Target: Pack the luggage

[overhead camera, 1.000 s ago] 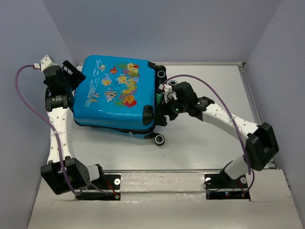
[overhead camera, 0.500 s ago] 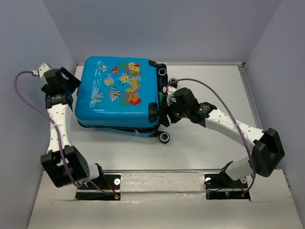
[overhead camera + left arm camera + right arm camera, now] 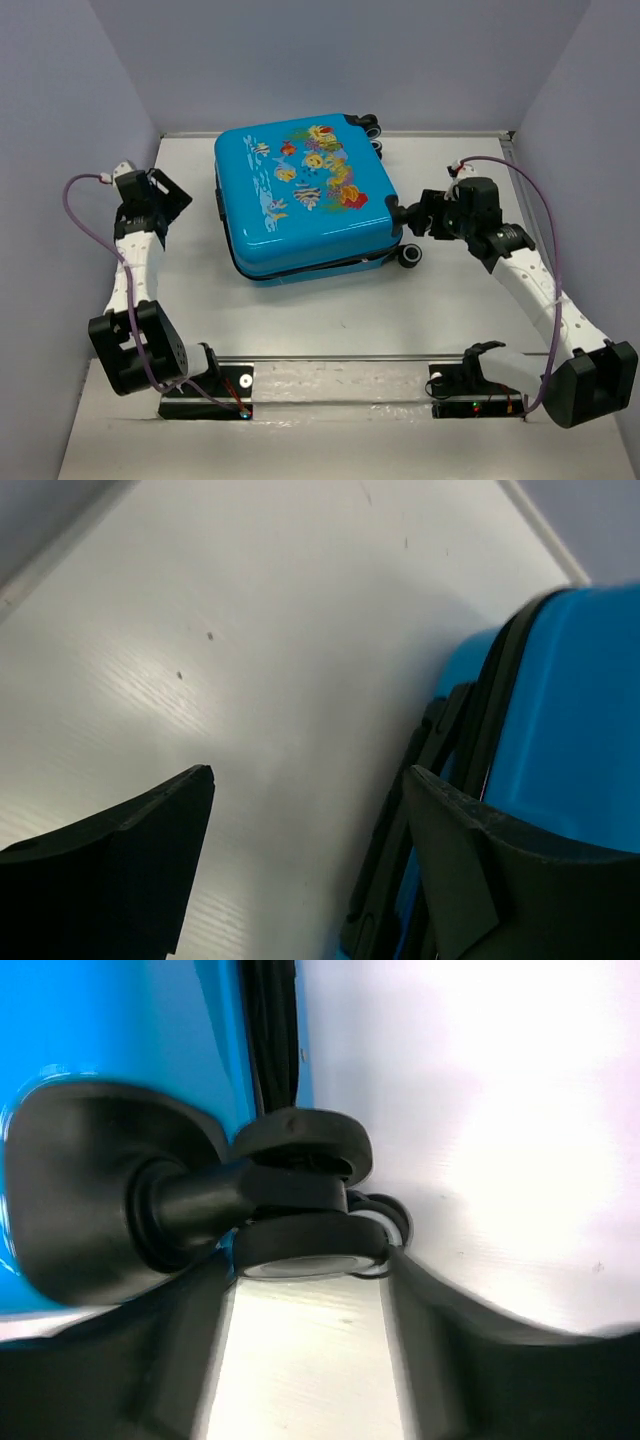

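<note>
Blue fish-print luggage [image 3: 303, 197] lies closed, flat

Luggage [image 3: 300, 200]: slid rightward, turned slightly counter-clockwise. Right gripper [image 3: 408, 218]: withdrawn rightward with it. Left gripper [image 3: 172, 198]: now separated from luggage.

The luggage [image 3: 300, 200] has a hard, glossy blue plastic shell that catches the light. The band [image 3: 497, 690] round its seam is matt black. Its wheel [image 3: 300, 1200] is smooth black plastic with a dull sheen. The white surface [image 3: 250, 680] shows a few dark specks and a soft gloss. The fingers [image 3: 130, 850] of the left pincer [image 3: 305, 790] are matt black plastic.
</note>
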